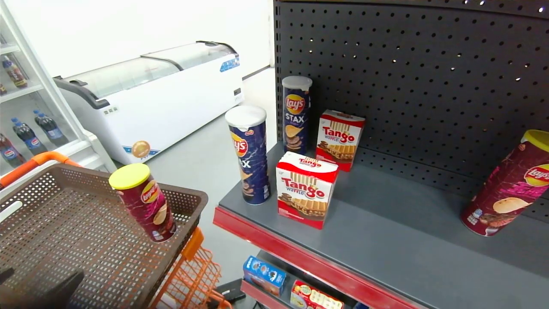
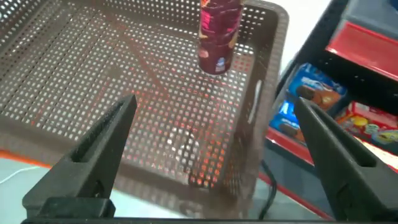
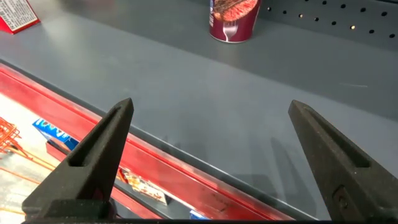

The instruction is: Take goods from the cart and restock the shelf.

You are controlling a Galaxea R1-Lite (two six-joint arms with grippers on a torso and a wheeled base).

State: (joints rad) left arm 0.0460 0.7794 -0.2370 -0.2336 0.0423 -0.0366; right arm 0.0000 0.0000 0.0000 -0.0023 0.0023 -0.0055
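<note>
Head view: a red can (image 1: 146, 204) stands in the brown basket (image 1: 188, 201), by its far corner nearest the shelf (image 1: 386, 223). On the shelf stand a front blue can (image 1: 249, 159), a back blue can (image 1: 296, 116), a front box (image 1: 305, 191), a back box (image 1: 339, 139) and, well apart at the right by the pegboard, a second red can (image 1: 506, 193).

Left wrist view: the left tool (image 2: 214, 104) is spread wide over the basket, holding nothing; the red can stands beyond it.

Right wrist view: the right tool (image 3: 211, 107) is spread wide and holds nothing above the shelf's front part; the second red can stands beyond.
</note>
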